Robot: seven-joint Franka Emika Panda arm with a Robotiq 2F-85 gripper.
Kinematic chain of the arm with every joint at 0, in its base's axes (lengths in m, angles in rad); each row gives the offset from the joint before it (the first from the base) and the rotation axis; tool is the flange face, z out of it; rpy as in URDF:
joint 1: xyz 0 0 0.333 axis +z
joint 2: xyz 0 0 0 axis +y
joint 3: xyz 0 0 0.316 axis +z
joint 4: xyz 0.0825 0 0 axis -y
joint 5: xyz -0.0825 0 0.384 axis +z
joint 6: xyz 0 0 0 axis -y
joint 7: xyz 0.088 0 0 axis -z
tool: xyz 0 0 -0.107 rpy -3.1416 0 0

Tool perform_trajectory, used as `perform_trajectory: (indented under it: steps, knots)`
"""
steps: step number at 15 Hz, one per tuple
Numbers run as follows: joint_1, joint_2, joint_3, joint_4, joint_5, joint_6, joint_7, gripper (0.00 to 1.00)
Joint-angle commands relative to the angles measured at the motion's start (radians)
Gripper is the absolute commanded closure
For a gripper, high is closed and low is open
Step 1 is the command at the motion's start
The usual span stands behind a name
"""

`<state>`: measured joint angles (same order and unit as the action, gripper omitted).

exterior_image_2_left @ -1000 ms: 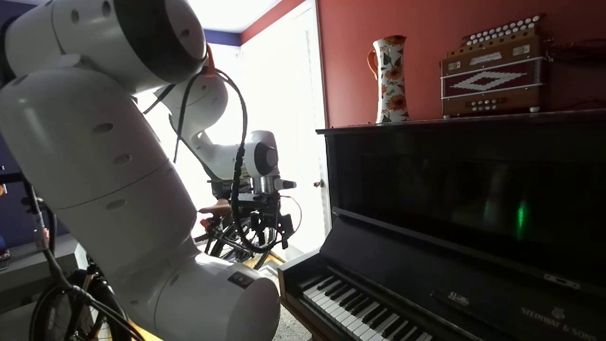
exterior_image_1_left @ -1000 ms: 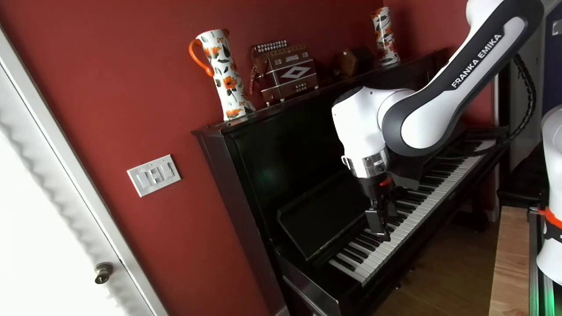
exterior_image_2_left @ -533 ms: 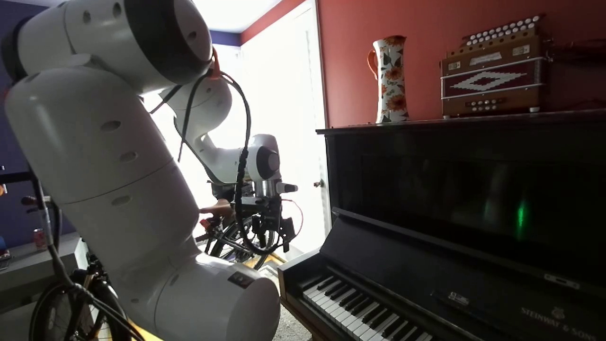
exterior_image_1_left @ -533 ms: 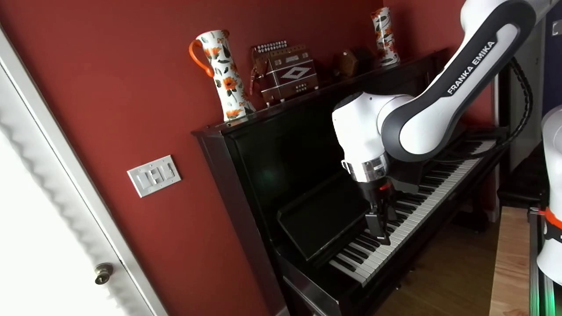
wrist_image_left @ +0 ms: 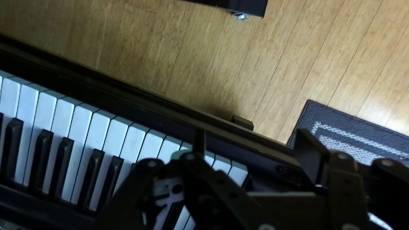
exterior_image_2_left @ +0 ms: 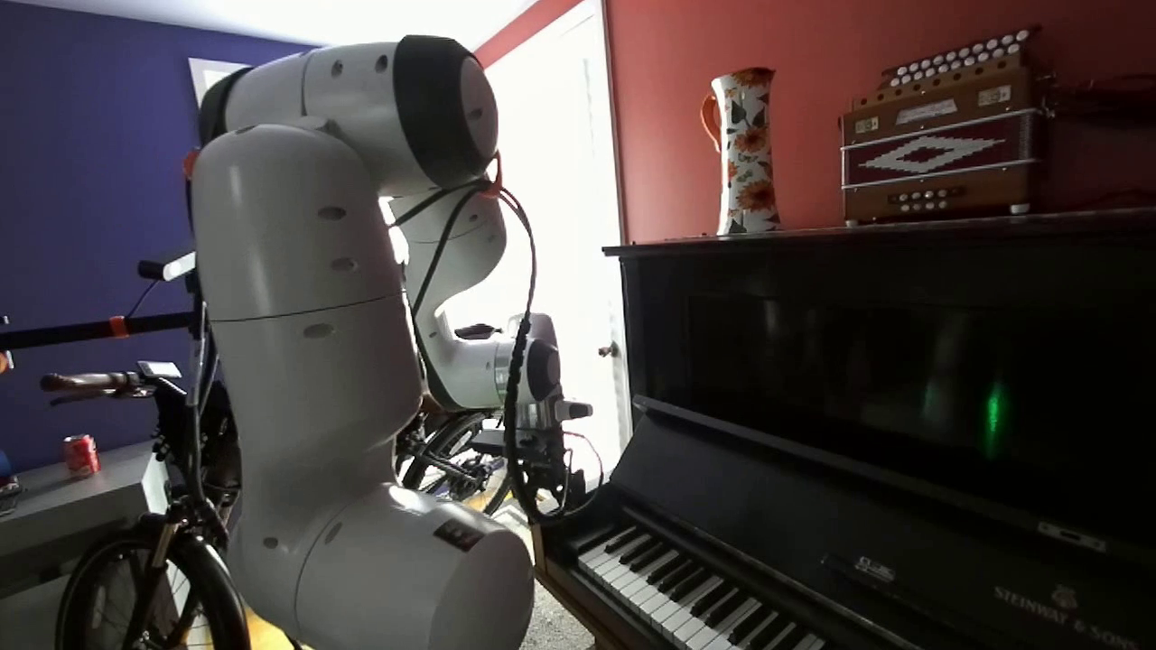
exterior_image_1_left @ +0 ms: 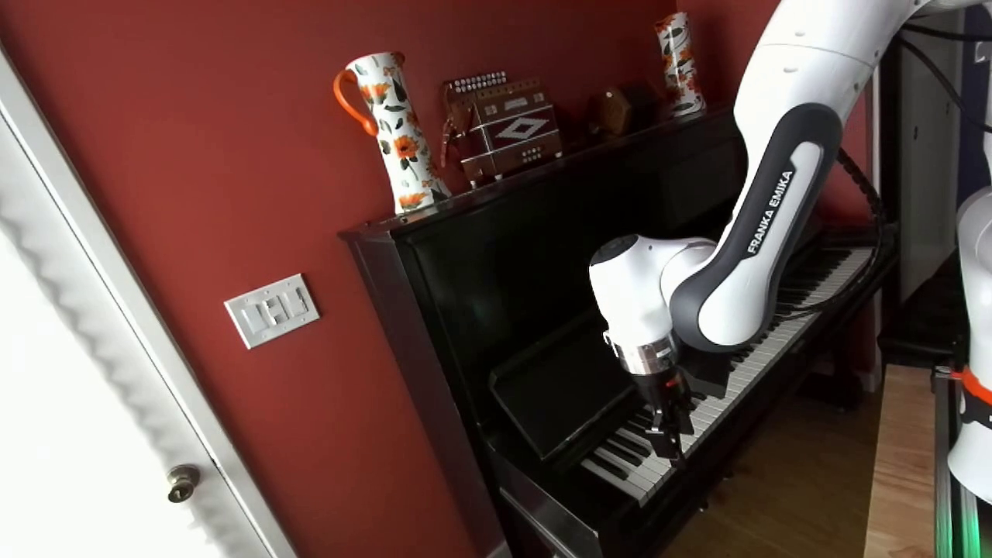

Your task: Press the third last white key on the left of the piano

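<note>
In both exterior views, the glossy black piano [exterior_image_1_left: 465, 287] stands along a red wall [exterior_image_1_left: 194, 155], its flat top carrying a flowered pitcher [exterior_image_1_left: 399, 132] and an accordion [exterior_image_1_left: 511, 128].

In an exterior view, the white arm [exterior_image_1_left: 821, 85] reaches in from the upper right, bends, and ends in black fingers [exterior_image_1_left: 665, 443] that point down over the row of keys [exterior_image_1_left: 763, 360] near its left end. A flowered vase [exterior_image_1_left: 680, 66] stands farther along the piano's top, and a switch plate [exterior_image_1_left: 271, 310] sits on the wall.

In an exterior view, the fingers are lost among dark parts and a looping cable [exterior_image_2_left: 513, 424] at the piano's left end. A bicycle [exterior_image_2_left: 167, 533] shows partly behind the arm, near a gray tabletop [exterior_image_2_left: 54, 496] with a red can [exterior_image_2_left: 81, 456] on it.

In the wrist view, the fingers stand wide apart. One covers some of the white keys near the end of the row, and the third white key [wrist_image_left: 210, 158] from that end shows in part just beside it; I cannot tell whether they touch. The other appears against the corner of a dark rug [wrist_image_left: 361, 140].
</note>
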<state>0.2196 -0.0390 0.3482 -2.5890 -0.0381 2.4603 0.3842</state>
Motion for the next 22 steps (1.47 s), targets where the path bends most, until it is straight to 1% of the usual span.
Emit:
perform_trajectory:
  steps: [1,2,5,6,7,10,13,18,22]
  knots:
    - [0.001,0.085,-0.046,0.003,-0.102,0.119,0.087,0.58]
    - [0.004,0.105,-0.06,0.007,-0.121,0.151,0.108,0.65]
    - [0.015,0.158,-0.101,0.017,-0.156,0.234,0.139,0.89]
    - [0.019,0.176,-0.115,0.022,-0.168,0.255,0.151,0.95]
    - [0.025,0.191,-0.13,0.028,-0.178,0.27,0.163,1.0]
    - [0.053,0.241,-0.174,0.049,-0.199,0.306,0.213,1.0]
    - [0.081,0.289,-0.203,0.066,-0.177,0.336,0.228,1.0]
    - [0.142,0.351,-0.268,0.087,-0.176,0.409,0.258,1.0]
    - [0.201,0.371,-0.342,0.091,-0.193,0.434,0.269,1.0]
